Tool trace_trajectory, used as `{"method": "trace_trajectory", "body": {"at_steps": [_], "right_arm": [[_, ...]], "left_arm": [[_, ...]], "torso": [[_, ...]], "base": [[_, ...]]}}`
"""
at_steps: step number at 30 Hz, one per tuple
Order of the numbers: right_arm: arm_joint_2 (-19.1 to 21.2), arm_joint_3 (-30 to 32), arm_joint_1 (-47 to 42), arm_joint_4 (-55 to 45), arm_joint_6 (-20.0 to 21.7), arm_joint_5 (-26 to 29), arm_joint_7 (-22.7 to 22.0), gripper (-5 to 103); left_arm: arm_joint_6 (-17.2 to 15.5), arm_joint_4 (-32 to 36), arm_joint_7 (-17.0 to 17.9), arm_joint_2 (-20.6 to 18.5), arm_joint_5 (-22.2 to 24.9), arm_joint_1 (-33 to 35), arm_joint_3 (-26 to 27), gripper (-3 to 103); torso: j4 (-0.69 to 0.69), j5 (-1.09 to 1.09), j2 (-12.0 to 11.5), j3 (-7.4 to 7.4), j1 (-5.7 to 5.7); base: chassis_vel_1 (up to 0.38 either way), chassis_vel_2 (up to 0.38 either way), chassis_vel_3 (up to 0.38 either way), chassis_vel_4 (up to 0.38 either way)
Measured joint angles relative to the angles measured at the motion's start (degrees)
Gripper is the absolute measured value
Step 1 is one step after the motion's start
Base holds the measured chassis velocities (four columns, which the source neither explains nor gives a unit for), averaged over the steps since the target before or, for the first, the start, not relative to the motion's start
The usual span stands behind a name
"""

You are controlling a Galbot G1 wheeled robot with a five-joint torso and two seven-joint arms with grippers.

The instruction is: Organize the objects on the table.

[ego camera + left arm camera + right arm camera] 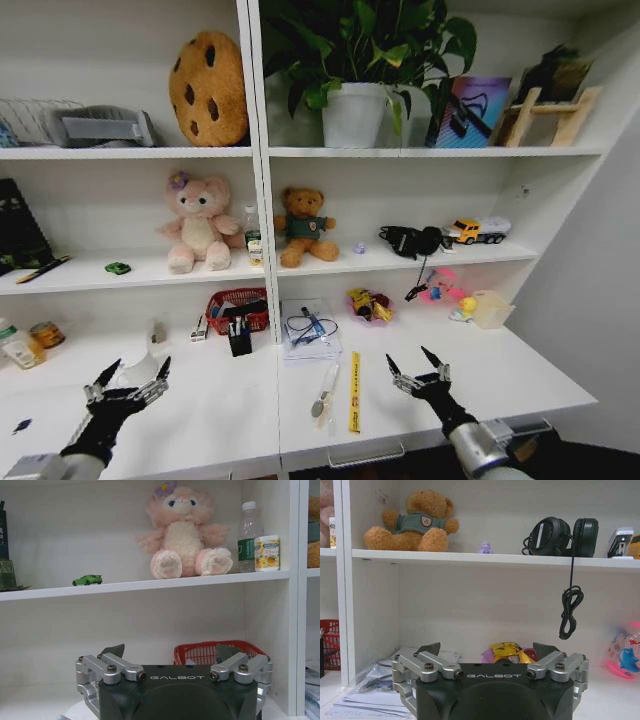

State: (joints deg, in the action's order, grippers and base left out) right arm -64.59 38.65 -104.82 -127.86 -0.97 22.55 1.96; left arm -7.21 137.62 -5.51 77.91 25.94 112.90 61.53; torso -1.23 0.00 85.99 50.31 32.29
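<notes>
Both held low over the white tabletop [520,375], fingers spread wide and holding nothing: left hand [128,380], right hand [418,367]. Ready to grab. Tiny green car [118,268] up on a shelf.

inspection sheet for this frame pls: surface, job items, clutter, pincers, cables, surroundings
Surface: white table, mostly bare at the front.
Job's things: green toy car on the shelf left of the pink plush; laptop on the table's left front.
Clutter: red basket, black pen holder, paper stack, yellow ruler, snack bag, on the table.
Pincers: left pincer open, above the table's left part; right pincer open, above its right part; both hold nothing.
Cables: headphones on the shelf, their cord hanging over the shelf edge.
Surroundings: teddy bear, toy truck, potted plant, cookie cushion on the shelves.
</notes>
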Motion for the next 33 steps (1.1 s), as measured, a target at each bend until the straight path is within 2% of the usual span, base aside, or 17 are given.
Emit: {"method": "trace_trajectory", "body": {"at_steps": [22,31,33], "right_arm": [[0.1,-0.1,0.3,0.2,0.2,0.1,-0.1,100],[0.1,-0.1,0.3,0.3,0.2,0.2,-0.1,100],[0.1,-0.1,0.3,0.3,0.2,0.2,-0.1,100]], "left_arm": [[0.0,0.0,0.0,0.0,0.0,0.0,0.0,100],[0.0,0.0,0.0,0.0,0.0,0.0,0.0,100],[0.0,0.0,0.0,0.0,0.0,0.0,0.0,100]], "torso": [[0.01,0.01,0.0,0.01,0.01],[-0.01,-0.02,0.0,-0.01,-0.01],[0.03,0.0,0.0,0.01,0.02]], "base": [[0.003,0.002,-0.004,-0.004],[0.176,0.164,-0.157,-0.173],[0.234,0.232,-0.229,-0.228]]}}
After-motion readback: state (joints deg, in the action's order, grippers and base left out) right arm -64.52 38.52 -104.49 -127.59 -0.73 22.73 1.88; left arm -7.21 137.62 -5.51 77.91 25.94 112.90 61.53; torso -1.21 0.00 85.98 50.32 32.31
